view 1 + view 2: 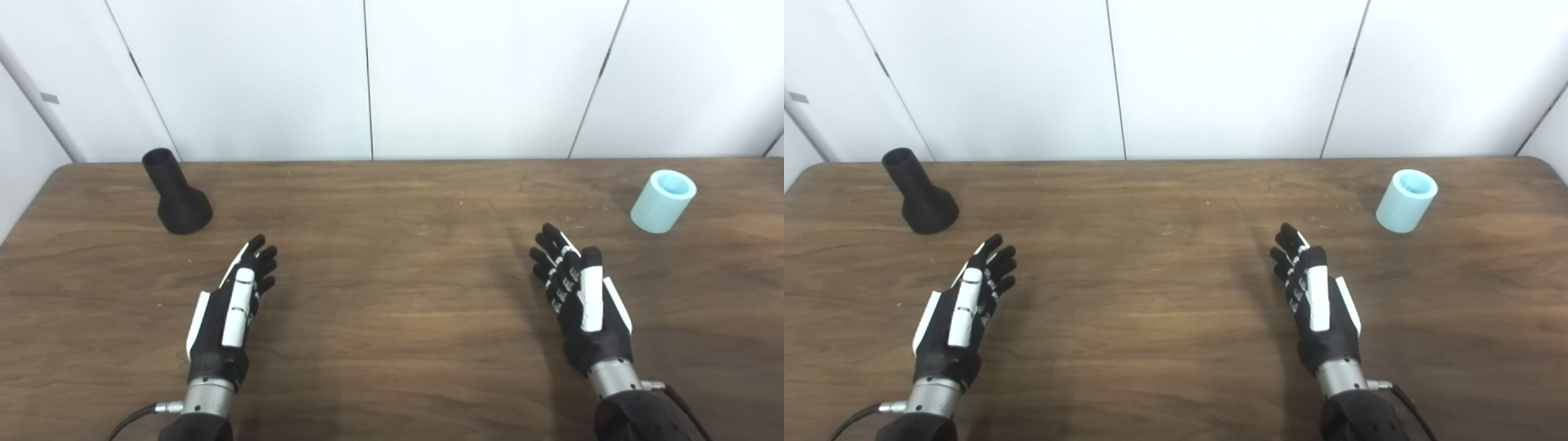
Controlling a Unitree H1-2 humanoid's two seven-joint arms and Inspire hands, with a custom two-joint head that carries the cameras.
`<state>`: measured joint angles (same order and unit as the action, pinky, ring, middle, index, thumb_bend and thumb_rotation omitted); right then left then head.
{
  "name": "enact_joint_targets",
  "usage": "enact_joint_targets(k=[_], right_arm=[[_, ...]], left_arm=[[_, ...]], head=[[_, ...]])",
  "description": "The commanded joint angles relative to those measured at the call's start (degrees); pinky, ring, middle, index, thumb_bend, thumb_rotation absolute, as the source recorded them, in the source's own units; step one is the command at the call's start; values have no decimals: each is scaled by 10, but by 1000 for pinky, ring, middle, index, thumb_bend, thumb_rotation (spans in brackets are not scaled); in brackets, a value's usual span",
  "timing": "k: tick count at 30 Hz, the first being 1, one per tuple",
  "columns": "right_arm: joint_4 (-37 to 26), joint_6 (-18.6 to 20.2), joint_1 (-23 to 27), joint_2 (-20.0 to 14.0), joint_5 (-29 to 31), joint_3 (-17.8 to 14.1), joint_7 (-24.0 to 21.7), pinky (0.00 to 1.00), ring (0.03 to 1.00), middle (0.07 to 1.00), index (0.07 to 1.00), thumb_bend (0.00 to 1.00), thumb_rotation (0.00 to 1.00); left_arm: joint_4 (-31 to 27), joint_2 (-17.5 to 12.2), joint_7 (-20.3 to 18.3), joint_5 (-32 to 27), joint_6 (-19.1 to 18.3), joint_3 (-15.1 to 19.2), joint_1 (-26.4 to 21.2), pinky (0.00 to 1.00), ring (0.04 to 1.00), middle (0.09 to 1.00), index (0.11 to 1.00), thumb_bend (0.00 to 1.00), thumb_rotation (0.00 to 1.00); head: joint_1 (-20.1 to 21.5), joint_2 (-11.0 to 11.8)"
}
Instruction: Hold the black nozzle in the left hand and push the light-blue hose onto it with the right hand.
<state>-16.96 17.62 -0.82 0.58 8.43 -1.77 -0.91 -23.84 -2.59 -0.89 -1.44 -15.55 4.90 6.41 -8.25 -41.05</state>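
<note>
The black nozzle [176, 195] stands upright on its wide base at the table's far left, narrow tube end up. A short light-blue hose piece [663, 201], a hollow cylinder, stands upright at the far right. My left hand [231, 312] hovers open over the near left of the table, fingers pointing forward and to the right of the nozzle but well short of it. Over the near right, my right hand [580, 298] is open too, fingers stretched, some way short and left of the hose. Neither hand holds anything.
The wooden table [392, 294] runs across the whole view, with its far edge against a white panelled wall [392, 73]. A cable trails from each wrist at the bottom edge.
</note>
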Motion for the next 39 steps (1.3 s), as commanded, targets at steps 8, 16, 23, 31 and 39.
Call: enact_joint_targets(k=[8, 16, 23, 31, 39], right_arm=[[-4, -27, 5, -6, 10, -6, -10, 932, 929, 936, 924, 603, 1000], [16, -41, 2, -16, 25, -21, -21, 898, 909, 920, 914, 624, 1000], [47, -70, -1, -30, 39, -29, -36, 861, 892, 912, 912, 618, 1000], [80, -104, -4, -43, 62, -35, -56, 852, 888, 910, 919, 633, 1000], [124, -135, -1, -53, 76, -44, -68, 852, 886, 909, 921, 635, 1000]], left_arm=[[0, 5, 4, 7, 28, -10, 11, 898, 904, 887, 869, 339, 963], [6, 8, 6, 15, 35, -22, 17, 873, 894, 903, 874, 340, 946], [26, 14, 7, 16, 61, -33, 19, 880, 897, 895, 871, 343, 945], [51, 20, 14, 17, 89, -39, 20, 888, 909, 907, 878, 341, 933], [78, 30, 35, 38, 116, -52, 21, 871, 896, 900, 877, 356, 909]], head=[[-21, 10], [-73, 35], [-106, 61], [-133, 95], [-158, 130]])
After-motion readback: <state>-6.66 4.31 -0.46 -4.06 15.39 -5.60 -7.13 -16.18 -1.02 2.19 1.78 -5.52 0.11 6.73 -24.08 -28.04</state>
